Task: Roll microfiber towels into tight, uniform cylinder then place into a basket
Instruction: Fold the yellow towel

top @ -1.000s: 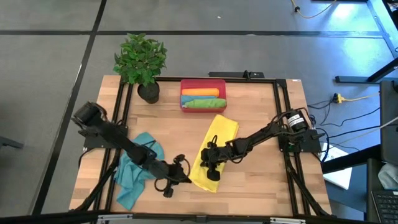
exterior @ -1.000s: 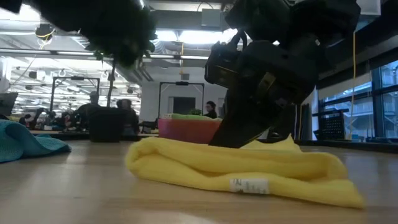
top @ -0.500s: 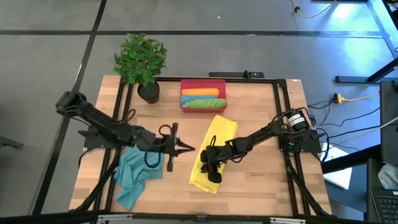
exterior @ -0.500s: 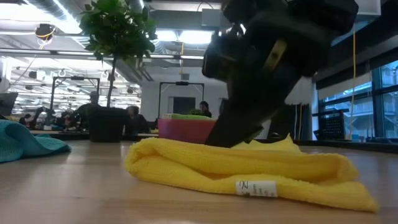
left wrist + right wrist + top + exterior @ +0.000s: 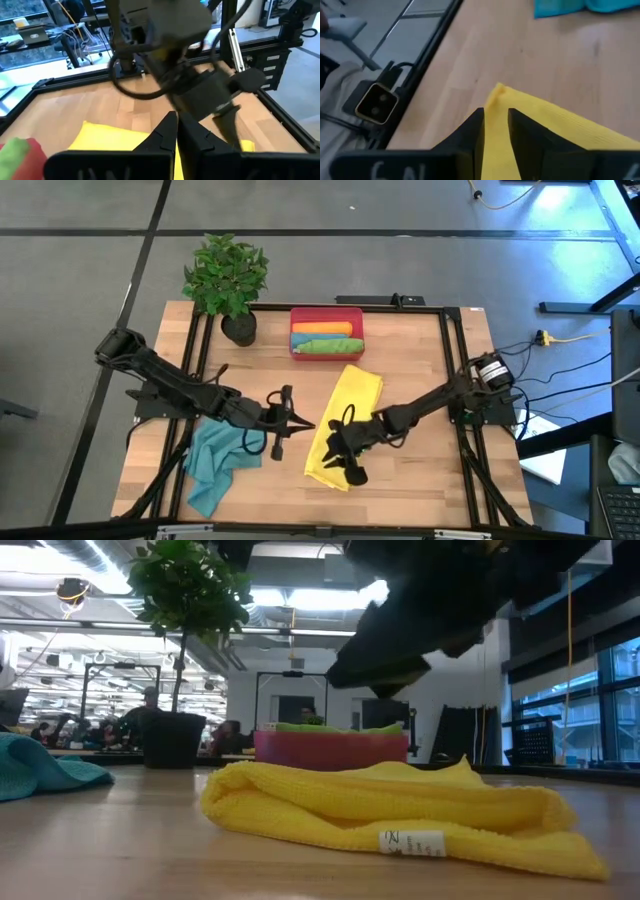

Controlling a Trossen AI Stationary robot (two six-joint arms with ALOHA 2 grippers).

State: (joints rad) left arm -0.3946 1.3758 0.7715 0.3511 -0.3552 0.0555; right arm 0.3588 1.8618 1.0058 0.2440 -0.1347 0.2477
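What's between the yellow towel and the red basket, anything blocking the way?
Nothing visible. Bare wood lies between the yellow towel and the basket, which already holds an orange and a green roll. The plant stands off to the side.

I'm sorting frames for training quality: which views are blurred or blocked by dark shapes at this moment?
Low view: a dark, blurred arm mass fills the top, while the folded yellow microfiber towel is sharp. Left wrist view: the right arm beyond is smeared and the left pincer looms dark. Right wrist view: the right pincer is soft-edged. High view: evenly lit, unblocked.
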